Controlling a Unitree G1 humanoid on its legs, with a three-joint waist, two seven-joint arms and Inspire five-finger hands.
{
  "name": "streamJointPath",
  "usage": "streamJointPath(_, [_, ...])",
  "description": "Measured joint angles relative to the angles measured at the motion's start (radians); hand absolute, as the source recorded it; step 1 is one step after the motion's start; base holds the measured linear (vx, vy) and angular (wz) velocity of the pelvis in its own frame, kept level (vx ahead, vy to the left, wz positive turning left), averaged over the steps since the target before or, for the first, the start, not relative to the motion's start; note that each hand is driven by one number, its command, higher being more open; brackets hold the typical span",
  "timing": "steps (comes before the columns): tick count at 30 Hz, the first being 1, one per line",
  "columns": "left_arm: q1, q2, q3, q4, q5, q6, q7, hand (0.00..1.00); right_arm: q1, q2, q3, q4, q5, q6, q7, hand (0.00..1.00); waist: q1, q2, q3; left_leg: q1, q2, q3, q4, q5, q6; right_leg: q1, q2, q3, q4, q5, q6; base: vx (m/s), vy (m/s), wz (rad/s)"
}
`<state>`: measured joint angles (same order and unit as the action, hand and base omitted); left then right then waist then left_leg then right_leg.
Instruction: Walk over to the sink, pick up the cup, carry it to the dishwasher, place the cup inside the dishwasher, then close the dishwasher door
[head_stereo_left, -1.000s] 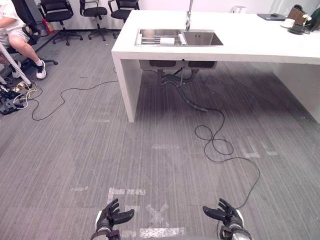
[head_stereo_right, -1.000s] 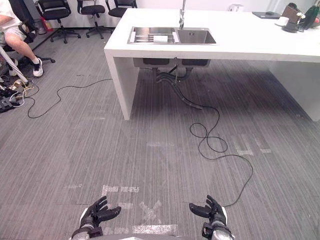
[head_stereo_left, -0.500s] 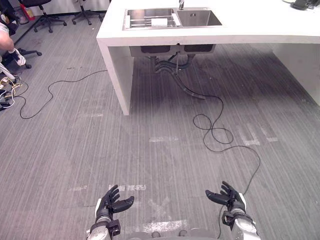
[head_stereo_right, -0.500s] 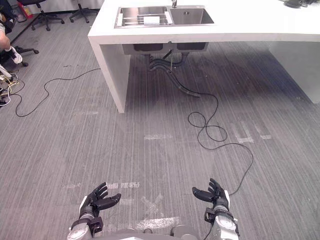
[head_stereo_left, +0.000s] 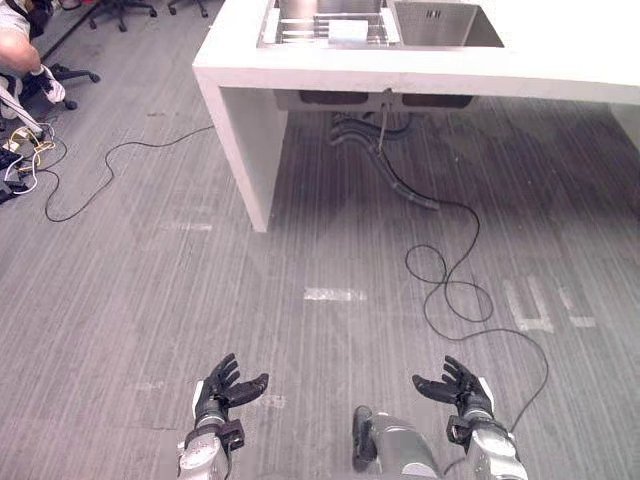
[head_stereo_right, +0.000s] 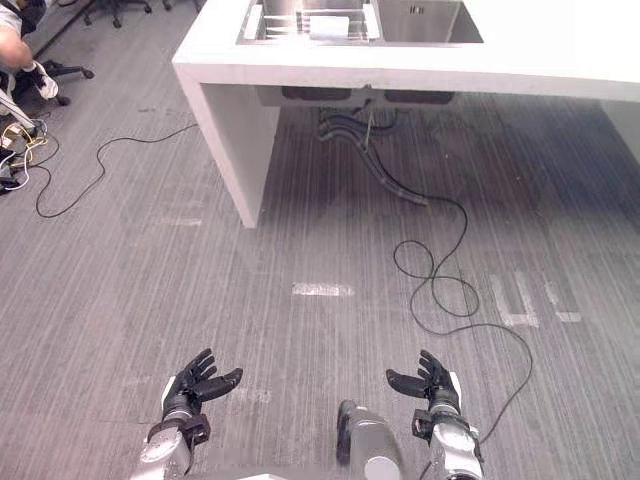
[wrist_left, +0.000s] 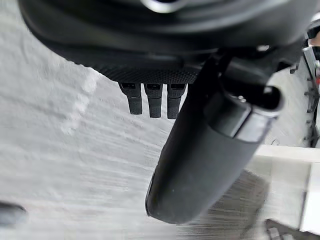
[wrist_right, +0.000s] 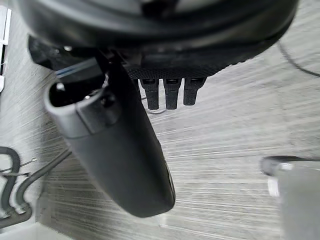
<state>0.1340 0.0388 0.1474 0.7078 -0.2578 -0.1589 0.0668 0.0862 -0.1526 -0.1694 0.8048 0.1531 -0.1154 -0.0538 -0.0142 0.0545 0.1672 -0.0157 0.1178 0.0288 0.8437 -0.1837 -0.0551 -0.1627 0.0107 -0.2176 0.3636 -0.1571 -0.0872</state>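
Two hands hovered near, empty (fingers spread, released): left hand (head_stereo_left: 218, 392) and right hand (head_stereo_left: 460, 392); the sink (head_stereo_left: 445, 15) stood far ahead.

Steel sink (head_stereo_left: 440, 25) — set in white counter (head_stereo_left: 560, 62)

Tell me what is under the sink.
Under the sink: two basin bottoms and grey drain hoses that trail onto the floor. The counter's front edge covers the basins' upper parts.

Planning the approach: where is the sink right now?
The sink sits in the white counter at the top of both eye views, slightly right of centre, above the grey drain pipes.
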Motion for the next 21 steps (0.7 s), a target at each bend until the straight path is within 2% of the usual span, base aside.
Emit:
streamJointPath(2, [0.015, -0.016, 0.001, -0.019, -0.009, -0.001, -0.001, 0.9, 0.021, 0.015, 0.007, -0.033, 0.024, 0.0, -0.007, 0.9, 0.017, -0.005, 0.007, -0.088, 0.059, 0.062, 0.198, -0.012, 0.016, 0.096, 0.01, 0.004, -0.053, -0.011, -0.017, 0.39, -0.133, 0.01])
streamJointPath(3, [0.032, -0.03, 0.0, -0.052, -0.018, 0.0, -0.002, 0.9, 0.022, 0.028, 0.006, -0.064, 0.041, -0.004, -0.014, 0.9, 0.031, -0.017, 0.012, -0.193, 0.098, 0.106, 0.255, -0.021, 0.018, 0.158, 0.011, 0.022, -0.103, -0.022, -0.032, 0.31, -0.09, -0.2])
streamJointPath(5, [0.045, -0.031, 0.0, -0.079, -0.018, 0.001, -0.002, 0.9, 0.017, 0.039, 0.007, -0.079, 0.052, -0.005, -0.014, 0.9, 0.04, -0.014, 0.011, -0.258, 0.11, 0.125, 0.215, -0.025, 0.016, 0.188, 0.01, 0.038, -0.131, -0.035, -0.048, 0.24, 0.001, -0.24])
streamJointPath(6, [0.047, -0.029, 0.0, -0.086, -0.018, 0.0, -0.002, 0.9, 0.011, 0.046, 0.006, -0.075, 0.052, -0.006, -0.014, 0.9, 0.053, -0.015, 0.011, -0.293, 0.103, 0.136, 0.134, -0.034, 0.022, 0.215, 0.005, 0.051, -0.155, -0.036, -0.045, 0.21, 0.05, -0.3])
streamJointPath(7, [0.048, -0.028, 0.002, -0.086, -0.018, 0.0, -0.002, 0.9, 0.008, 0.052, 0.002, -0.07, 0.052, -0.005, -0.014, 0.9, 0.067, -0.015, 0.012, -0.307, 0.093, 0.152, 0.03, -0.045, 0.013, 0.234, -0.002, 0.062, -0.169, -0.035, -0.032, 0.37, 0.133, -0.3])
streamJointPath(8, [0.048, -0.032, 0.002, -0.085, -0.018, 0.001, -0.002, 0.9, 0.006, 0.055, -0.003, -0.064, 0.052, -0.004, -0.015, 0.9, 0.078, -0.016, 0.013, -0.315, 0.06, 0.151, -0.126, -0.046, 0.013, 0.257, -0.017, 0.074, -0.174, -0.047, -0.014, 0.28, 0.129, -0.21])
streamJointPath(9, [0.048, -0.035, 0.002, -0.082, -0.018, 0.001, -0.002, 0.9, 0.001, 0.055, -0.007, -0.057, 0.052, -0.004, -0.016, 0.9, 0.081, -0.016, 0.013, -0.316, 0.033, 0.142, -0.213, -0.038, 0.011, 0.263, -0.026, 0.079, -0.174, -0.057, -0.004, 0.35, 0.173, -0.18])
streamJointPath(10, [0.05, -0.045, 0.002, -0.077, -0.018, 0.001, -0.003, 0.9, -0.013, 0.053, -0.023, -0.035, 0.052, -0.004, -0.018, 0.9, 0.085, -0.011, 0.01, -0.312, -0.009, 0.113, -0.394, 0.012, 0.0, 0.27, -0.04, 0.092, -0.169, -0.079, 0.024, 0.29, 0.18, -0.29])
streamJointPath(11, [0.052, -0.049, 0.002, -0.066, -0.018, 0.0, -0.003, 0.9, -0.027, 0.045, -0.022, -0.004, 0.052, -0.005, -0.02, 0.9, 0.093, 0.0, 0.005, -0.299, -0.025, 0.085, -0.487, 0.105, 0.004, 0.272, -0.036, 0.116, -0.161, -0.101, 0.047, 0.39, 0.267, -0.65])
streamJointPath(12, [0.047, -0.039, 0.0, -0.035, -0.018, 0.001, -0.002, 0.9, -0.052, 0.052, -0.017, 0.047, 0.052, -0.001, -0.019, 0.9, 0.109, -0.014, 0.0, -0.277, -0.043, 0.105, -0.476, 0.131, 0.061, 0.282, -0.053, 0.16, -0.143, -0.13, 0.069, 0.58, 0.356, -0.56])
streamJointPath(13, [0.039, -0.018, 0.0, -0.016, -0.018, 0.002, -0.002, 0.9, -0.05, 0.061, -0.014, 0.052, 0.051, 0.002, -0.016, 0.9, 0.106, -0.043, -0.008, -0.284, -0.069, 0.115, -0.447, 0.082, 0.08, 0.283, -0.082, 0.193, -0.127, -0.148, 0.092, 0.53, 0.301, -0.37])
streamJointPath(14, [0.033, -0.014, 0.0, -0.003, -0.018, 0.002, -0.002, 0.9, -0.048, 0.061, -0.016, 0.052, 0.051, 0.002, -0.016, 0.9, 0.105, -0.046, -0.008, -0.286, -0.076, 0.119, -0.427, 0.057, 0.088, 0.276, -0.09, 0.212, -0.098, -0.155, 0.104, 0.44, 0.226, -0.05])
streamJointPath(16, [0.034, -0.016, -0.017, 0.007, -0.018, 0.007, -0.002, 0.9, -0.04, 0.062, -0.019, 0.053, 0.05, 0.003, -0.014, 0.9, 0.105, -0.055, -0.009, -0.242, -0.093, 0.146, -0.399, -0.004, 0.098, 0.224, -0.114, 0.26, 0.085, -0.17, 0.141, 0.34, 0.175, -0.25])
streamJointPath(17, [0.053, -0.011, -0.037, 0.007, -0.018, 0.008, -0.002, 0.9, -0.035, 0.063, -0.015, 0.056, 0.049, 0.003, -0.009, 0.9, 0.104, -0.057, -0.009, -0.186, -0.102, 0.168, -0.399, -0.034, 0.117, 0.17, -0.13, 0.279, 0.275, -0.145, 0.215, 0.49, 0.202, -0.35])
streamJointPath(18, [0.06, 0.001, -0.059, 0.008, -0.018, 0.009, -0.002, 0.9, -0.037, 0.065, -0.007, 0.069, 0.039, 0.003, -0.006, 0.9, 0.087, -0.057, -0.009, -0.134, -0.108, 0.171, -0.396, -0.066, 0.126, 0.108, -0.138, 0.282, 0.461, -0.127, 0.298, 0.49, 0.168, -0.21])
streamJointPath(19, [0.059, 0.007, -0.069, 0.008, -0.018, 0.01, -0.002, 0.9, -0.036, 0.065, -0.001, 0.074, 0.039, 0.004, -0.004, 0.9, 0.078, -0.058, -0.01, -0.111, -0.11, 0.168, -0.397, -0.079, 0.128, 0.081, -0.143, 0.274, 0.531, -0.13, 0.293, 0.39, 0.076, 0.01])
streamJointPath(20, [0.052, 0.011, -0.08, 0.006, -0.017, 0.01, -0.002, 0.9, -0.033, 0.07, 0.001, 0.075, 0.034, 0.006, 0.002, 0.9, 0.071, -0.061, -0.011, -0.063, -0.112, 0.168, -0.413, -0.098, 0.126, 0.016, -0.15, 0.245, 0.619, -0.144, 0.266, 0.39, 0.025, 0.06])
streamJointPath(21, [0.04, 0.013, -0.079, 0.004, -0.017, 0.01, -0.002, 0.9, -0.033, 0.074, 0.002, 0.074, 0.018, 0.006, 0.009, 0.9, 0.066, -0.062, -0.012, -0.021, -0.11, 0.167, -0.438, -0.109, 0.12, -0.044, -0.152, 0.21, 0.639, -0.159, 0.236, 0.38, -0.002, 0.03])
